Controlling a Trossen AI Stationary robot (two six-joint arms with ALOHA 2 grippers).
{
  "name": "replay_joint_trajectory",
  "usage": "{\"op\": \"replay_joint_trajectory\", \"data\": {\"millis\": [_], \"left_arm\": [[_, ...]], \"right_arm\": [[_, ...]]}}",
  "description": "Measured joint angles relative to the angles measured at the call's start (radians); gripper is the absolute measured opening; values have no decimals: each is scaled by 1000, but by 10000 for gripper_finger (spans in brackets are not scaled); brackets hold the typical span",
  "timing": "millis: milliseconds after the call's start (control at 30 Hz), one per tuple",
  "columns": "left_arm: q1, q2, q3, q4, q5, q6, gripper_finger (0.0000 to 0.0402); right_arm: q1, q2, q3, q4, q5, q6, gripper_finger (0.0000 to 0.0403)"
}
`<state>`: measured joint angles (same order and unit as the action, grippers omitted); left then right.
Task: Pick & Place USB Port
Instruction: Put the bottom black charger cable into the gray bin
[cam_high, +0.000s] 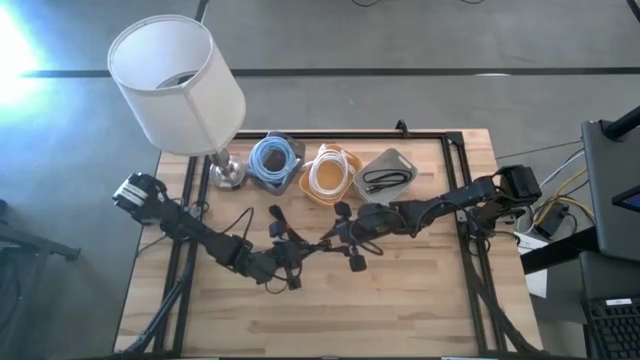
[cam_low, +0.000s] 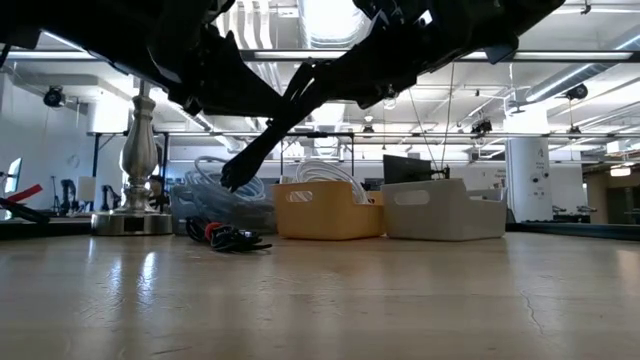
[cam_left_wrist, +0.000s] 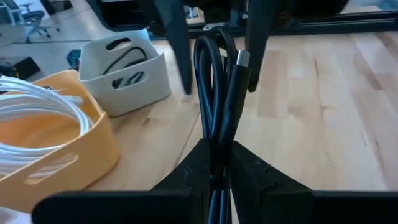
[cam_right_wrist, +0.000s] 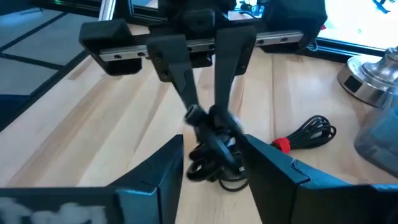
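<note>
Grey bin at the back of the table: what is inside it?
The grey bin holds a coiled black cable, seen from above. Whether anything lies beneath that cable is hidden; from the left wrist view only loops show past the bin's wall.

bins (cam_high: 387, 172): 3 | cable bundles (cam_high: 297, 247): 2 | lamp (cam_high: 178, 84): 1

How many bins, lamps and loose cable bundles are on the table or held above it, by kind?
Bins: 3, blue bin, orange bin, grey bin
Lamps: 1, lamp
Cable bundles outside bins: 2, black cable in the left gripper, red-tipped bundle on the table
Total: 6
</note>
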<state>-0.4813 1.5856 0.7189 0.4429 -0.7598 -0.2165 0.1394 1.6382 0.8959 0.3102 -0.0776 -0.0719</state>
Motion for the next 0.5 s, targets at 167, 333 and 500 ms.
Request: {"op": "replay_joint_trajectory", "data": {"millis": [167,333,500], "left_arm": [[3,0,0,-2,-2,-1,45],[3,0,-2,-4,-4,-23,46],[4,0,-2,-7,-4,-28,46]], "right_arm": [[0,0,0,-15,2,0,112],[0,0,0,-16,2,0,74],[0,0,0,-16,2,0,74]]}}
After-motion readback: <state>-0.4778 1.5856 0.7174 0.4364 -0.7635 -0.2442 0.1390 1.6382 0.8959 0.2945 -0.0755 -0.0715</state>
